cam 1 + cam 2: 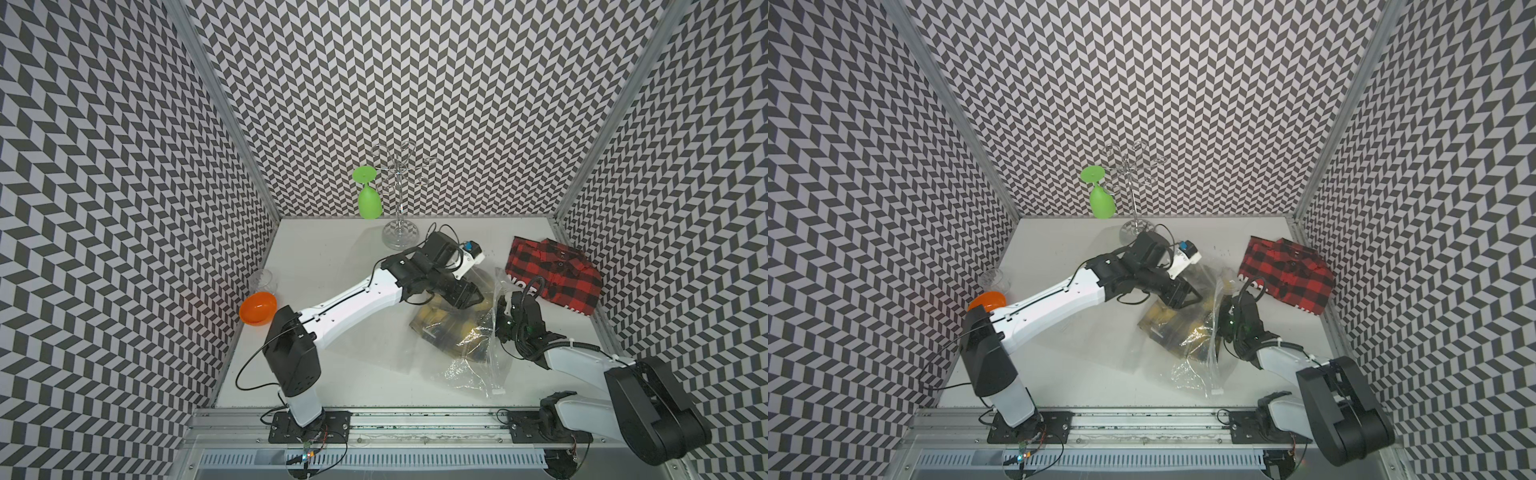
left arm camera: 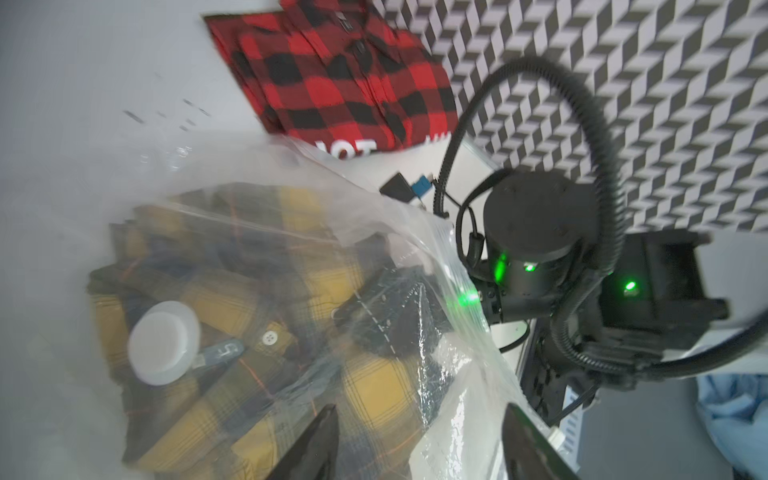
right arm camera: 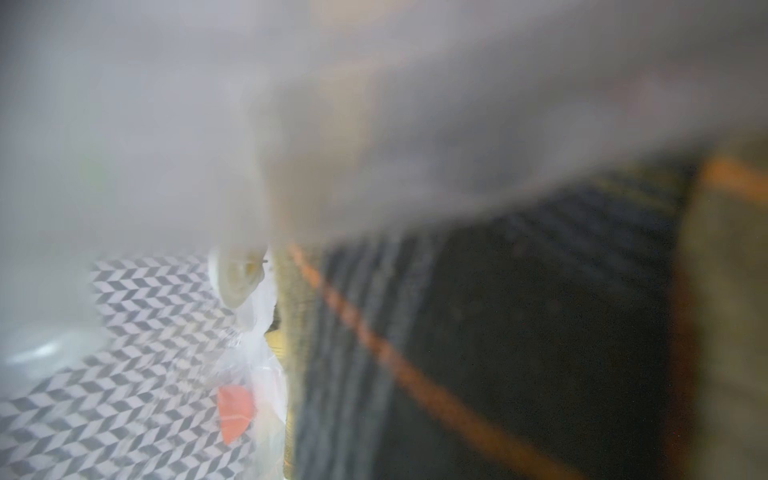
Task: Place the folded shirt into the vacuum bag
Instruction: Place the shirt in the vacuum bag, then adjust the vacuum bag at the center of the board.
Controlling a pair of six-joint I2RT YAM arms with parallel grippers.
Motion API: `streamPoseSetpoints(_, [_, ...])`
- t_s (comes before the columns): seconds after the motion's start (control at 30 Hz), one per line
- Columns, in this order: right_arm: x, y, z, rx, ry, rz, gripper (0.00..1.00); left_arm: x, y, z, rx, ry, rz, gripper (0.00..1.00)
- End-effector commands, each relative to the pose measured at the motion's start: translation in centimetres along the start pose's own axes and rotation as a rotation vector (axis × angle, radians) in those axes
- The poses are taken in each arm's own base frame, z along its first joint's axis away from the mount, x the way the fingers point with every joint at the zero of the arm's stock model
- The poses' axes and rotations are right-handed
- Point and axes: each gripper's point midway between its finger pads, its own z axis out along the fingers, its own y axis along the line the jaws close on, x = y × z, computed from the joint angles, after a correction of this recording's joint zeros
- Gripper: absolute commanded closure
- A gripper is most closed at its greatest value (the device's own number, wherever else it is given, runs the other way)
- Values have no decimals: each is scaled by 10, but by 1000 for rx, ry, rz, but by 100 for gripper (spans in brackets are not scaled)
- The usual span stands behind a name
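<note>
Left gripper [image 2: 419, 415] open: fingers [image 2: 320, 440] spread wide and clamped on nothing, poised high over the vacuum bag [image 1: 473, 370]. Bag is clear and crinkled and lies on the table [image 1: 332, 257] between the two arms, right of centre. Yellow plaid shirt [image 1: 449, 328] sits folded inside it; the left wrist view shows it through the plastic [image 2: 232, 299], with the round white valve cap [image 2: 164, 343] on the film over it. Right gripper [image 1: 500, 316] is at the bag's right edge, pushed in behind the plastic. Jaws are hidden there, so I cannot tell how far they stand apart or whether they hold anything. Right wrist view is badly blurred: dark plaid cloth with orange lines up close, hazy film across the rest. Red plaid shirt [image 1: 552, 270] lies folded outside the bag, at the table's far right by the wall, in both top views.
</note>
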Motion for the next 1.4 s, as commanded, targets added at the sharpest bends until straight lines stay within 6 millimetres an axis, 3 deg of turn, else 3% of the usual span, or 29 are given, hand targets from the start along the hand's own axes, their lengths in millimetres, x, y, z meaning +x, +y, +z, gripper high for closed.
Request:
streamPoseSetpoints(0.0, [-10, -1, 6, 20, -36, 23, 86, -34, 34, -49, -106, -190, -79, 32])
streamPoseSetpoints(0.07, [-16, 2, 7, 22, -53, 35, 87, -31, 63, -75, -177, -254, -148, 32])
streamPoseSetpoints(0.13, [-22, 7, 9, 17, -68, 43, 87, -15, 101, -95, -270, -295, -242, 32])
streamPoseSetpoints(0.27, [-29, 18, 13, 4, -78, 54, 88, 53, 181, -109, -472, -284, -459, 34])
streamPoseSetpoints(0.33, [-31, 19, 14, 6, -79, 58, 88, 92, 207, -105, -522, -262, -564, 36])
streamPoseSetpoints(0.4, [-32, 20, 15, 6, -76, 56, 88, 127, 223, -99, -544, -243, -653, 37])
streamPoseSetpoints(0.47, [-32, 21, 16, 5, -69, 53, 88, 149, 233, -94, -561, -227, -710, 38])
streamPoseSetpoints(0.77, [-30, 26, 17, -28, -46, 60, 88, 227, 262, -65, -556, -139, -938, 39])
streamPoseSetpoints(1.0, [-25, 27, 13, -36, -33, 63, 88, 245, 287, -59, -591, -144, -1004, 39])
streamPoseSetpoints(1.1, [-15, 29, 12, -46, -10, 64, 88, 250, 307, -63, -635, -160, -1038, 40])
streamPoseSetpoints(1.37, [14, 42, 16, -82, 74, 65, 88, 215, 363, -66, -707, -210, -1037, 40])
